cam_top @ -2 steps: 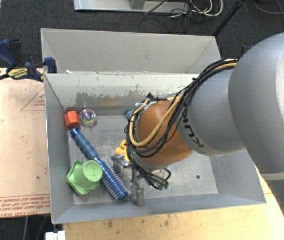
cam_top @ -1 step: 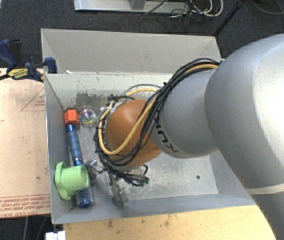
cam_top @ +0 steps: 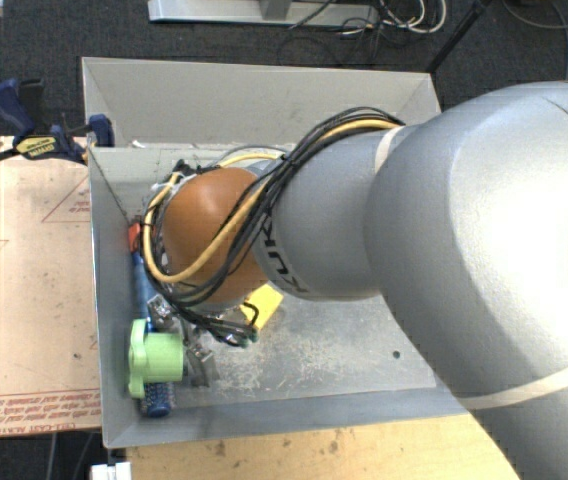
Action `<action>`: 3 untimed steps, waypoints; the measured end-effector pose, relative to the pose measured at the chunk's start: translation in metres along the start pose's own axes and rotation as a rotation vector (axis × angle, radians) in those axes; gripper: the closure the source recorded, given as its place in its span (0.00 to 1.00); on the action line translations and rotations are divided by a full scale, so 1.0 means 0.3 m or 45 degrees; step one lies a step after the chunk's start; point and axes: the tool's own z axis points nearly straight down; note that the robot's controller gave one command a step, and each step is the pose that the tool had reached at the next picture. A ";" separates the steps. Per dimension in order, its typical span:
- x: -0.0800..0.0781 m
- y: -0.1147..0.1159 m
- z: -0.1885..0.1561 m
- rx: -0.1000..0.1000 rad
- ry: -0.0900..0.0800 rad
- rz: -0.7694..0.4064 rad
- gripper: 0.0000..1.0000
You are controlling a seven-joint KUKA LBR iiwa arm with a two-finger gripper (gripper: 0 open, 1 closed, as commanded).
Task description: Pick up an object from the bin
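My gripper (cam_top: 199, 353) is low in the bin's front left corner, under the arm's wrist. A light green chunky plastic piece (cam_top: 154, 356) lies right beside it on the left, touching or nearly touching it. A blue ridged object (cam_top: 157, 399) pokes out just below the green piece, and a blue strip (cam_top: 140, 280) runs along the left wall above it. A yellow flat piece (cam_top: 264, 305) shows just right of the gripper, partly under the arm.
A small red thing (cam_top: 134, 236) sits against the left wall further back. The arm and its orange cover with cables hide the middle and back of the bin. Bare grey floor shows at the front right.
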 end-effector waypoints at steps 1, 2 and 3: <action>-0.012 -0.011 -0.023 0.003 -0.023 0.009 1.00; 0.004 -0.001 -0.002 -0.004 -0.002 0.005 0.00; 0.019 0.002 -0.024 0.007 -0.043 -0.377 0.00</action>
